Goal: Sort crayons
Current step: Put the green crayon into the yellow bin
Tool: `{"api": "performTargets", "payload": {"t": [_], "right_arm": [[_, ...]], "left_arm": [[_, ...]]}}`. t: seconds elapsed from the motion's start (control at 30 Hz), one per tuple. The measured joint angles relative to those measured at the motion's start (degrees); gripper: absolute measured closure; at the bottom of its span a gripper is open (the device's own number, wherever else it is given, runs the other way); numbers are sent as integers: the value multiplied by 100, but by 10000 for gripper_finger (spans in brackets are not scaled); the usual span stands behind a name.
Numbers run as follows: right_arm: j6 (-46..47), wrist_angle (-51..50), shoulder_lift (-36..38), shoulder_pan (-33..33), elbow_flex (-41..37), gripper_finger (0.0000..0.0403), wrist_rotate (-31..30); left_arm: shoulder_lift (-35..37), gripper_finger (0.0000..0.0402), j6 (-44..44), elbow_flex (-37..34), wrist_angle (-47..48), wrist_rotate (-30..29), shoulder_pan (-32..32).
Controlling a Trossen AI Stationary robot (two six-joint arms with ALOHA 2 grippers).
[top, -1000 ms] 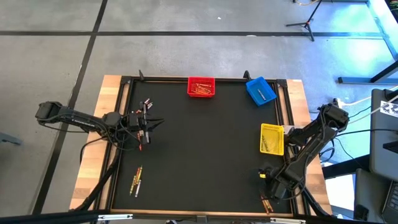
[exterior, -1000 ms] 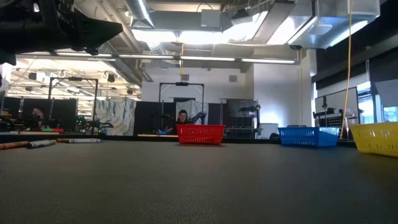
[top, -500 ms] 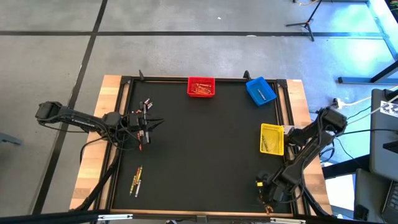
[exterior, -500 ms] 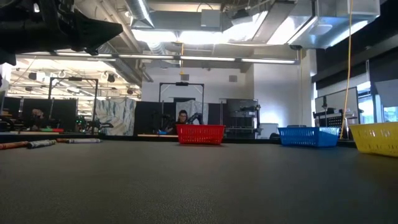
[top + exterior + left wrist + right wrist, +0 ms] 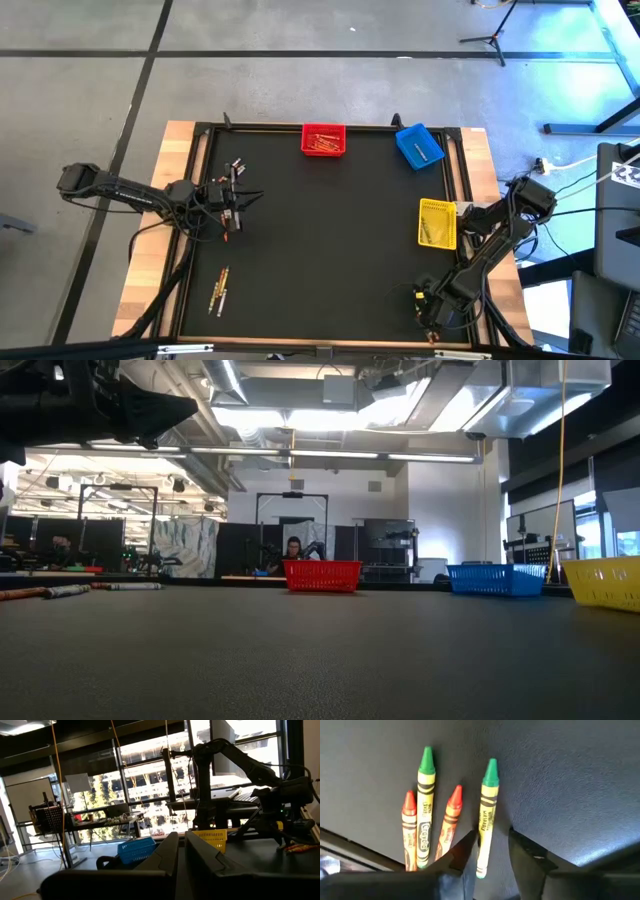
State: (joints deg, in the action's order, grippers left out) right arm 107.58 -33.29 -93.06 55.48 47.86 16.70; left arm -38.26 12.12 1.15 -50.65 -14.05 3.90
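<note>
My right gripper (image 5: pixel 428 312) hangs low over the table's near right corner, fingers open. In the right wrist view (image 5: pixel 494 840) its fingers stand on either side of the butt end of a green-tipped crayon (image 5: pixel 486 815). Whether they touch it I cannot tell. Beside it lie another green crayon (image 5: pixel 424 805) and two orange crayons (image 5: pixel 451 820), flat on the black mat. My left gripper (image 5: pixel 243 197) is shut and held above the table's left side. More crayons lie at the far left (image 5: pixel 235 167) and the near left (image 5: pixel 219 288).
A red bin (image 5: pixel 323 139) holding crayons stands at the far edge. A blue bin (image 5: pixel 419 146) is at the far right and a yellow bin (image 5: pixel 437 222) at the right edge. The mat's raised frame (image 5: pixel 452 348) runs close by my right gripper. A person sits far behind the table (image 5: pixel 293 552).
My right gripper has gone toward the table's near edge and down toward the crayons in the near right corner.
</note>
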Motion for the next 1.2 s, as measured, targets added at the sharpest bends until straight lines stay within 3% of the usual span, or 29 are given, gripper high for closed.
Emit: {"api": "performTargets", "payload": {"t": [0.4, 0.67, 1.2], "right_arm": [[-12, -647, 17, 4, 14, 351, -500], [-570, -787, 23, 1, 15, 392, -622], [-745, -1103, 911, -4, -20, 391, -1588]], "left_arm": [[1, 376, 4, 0, -2, -2, 0], [0, 376, 4, 0, -2, -4, 0], [2, 376, 5, 0, -20, -4, 0]]}}
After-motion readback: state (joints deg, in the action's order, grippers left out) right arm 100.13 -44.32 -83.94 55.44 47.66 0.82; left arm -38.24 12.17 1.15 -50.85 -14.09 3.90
